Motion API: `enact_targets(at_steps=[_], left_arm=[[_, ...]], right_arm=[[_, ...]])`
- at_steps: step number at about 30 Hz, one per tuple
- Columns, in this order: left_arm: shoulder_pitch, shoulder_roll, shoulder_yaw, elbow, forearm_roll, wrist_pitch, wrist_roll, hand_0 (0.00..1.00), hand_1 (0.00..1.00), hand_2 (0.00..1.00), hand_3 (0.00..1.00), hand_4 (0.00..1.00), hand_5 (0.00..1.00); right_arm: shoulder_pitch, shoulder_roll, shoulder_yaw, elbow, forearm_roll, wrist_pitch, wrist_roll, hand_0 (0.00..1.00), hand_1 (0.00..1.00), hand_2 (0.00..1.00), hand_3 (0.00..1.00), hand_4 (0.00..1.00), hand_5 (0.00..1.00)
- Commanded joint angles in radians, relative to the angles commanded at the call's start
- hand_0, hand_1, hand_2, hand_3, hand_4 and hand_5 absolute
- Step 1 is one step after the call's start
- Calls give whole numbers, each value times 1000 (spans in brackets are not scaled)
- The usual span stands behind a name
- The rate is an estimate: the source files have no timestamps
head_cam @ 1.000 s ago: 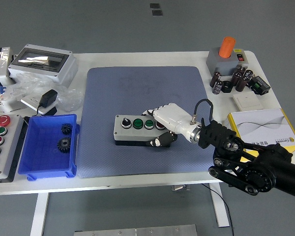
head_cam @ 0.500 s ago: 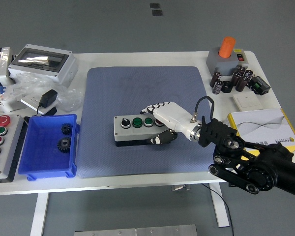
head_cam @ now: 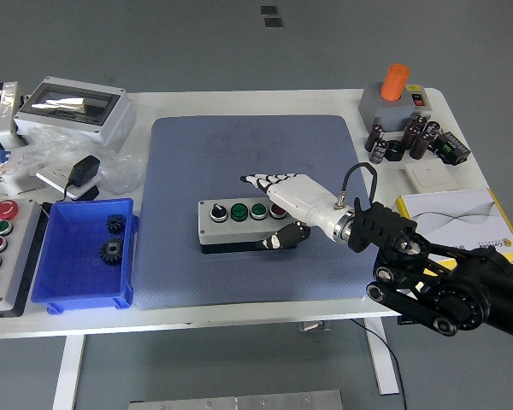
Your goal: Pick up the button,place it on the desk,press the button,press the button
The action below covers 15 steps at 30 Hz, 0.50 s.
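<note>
Button box (head_cam: 239, 224) lies flat on the blue mat (head_cam: 256, 154), mid-table, long side left-right. Right hand (head_cam: 282, 205) sits at its right end: fingers (head_cam: 258, 180) extended over the top, thumb low at the front face, nothing gripped. Judgement: release stage. Withdraw rightward cleanly, then press one cap vertically so the box does not slide.

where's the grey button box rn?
In the head view the grey button box lies mid-table on the blue mat, right of the blue bin. The right hand is over its right end.
</note>
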Motion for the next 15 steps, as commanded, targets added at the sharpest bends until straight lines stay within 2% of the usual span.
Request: enact_targets(at_steps=[4, 7, 12, 13, 15], left_arm=[[1, -1, -3, 0, 2, 0, -1, 728, 735, 589, 618, 529, 231], [1, -2, -1, 0, -1, 1, -2, 728, 735, 588, 617, 517, 219], [5, -4, -5, 0, 1, 1, 0, 728, 735, 588, 617, 517, 219], [5, -3, -6, 0, 2, 2, 0, 728, 735, 587, 614, 508, 214], [4, -3, -7, 0, 2, 2, 0, 728, 735, 587, 614, 508, 214]], right_arm=[[-22, -58, 81, 94, 69, 3, 7, 836, 906, 998, 998, 998, 405], [-44, -114, 147, 170, 36, 5, -25, 838, 908, 998, 998, 998, 411], [-57, -230, 262, 315, -34, 116, -125, 838, 908, 998, 998, 998, 411], [-54, -251, 279, 341, -25, 141, -142, 805, 850, 915, 998, 813, 374], [-46, -301, 303, 400, 2, 198, -167, 805, 850, 915, 998, 813, 374]])
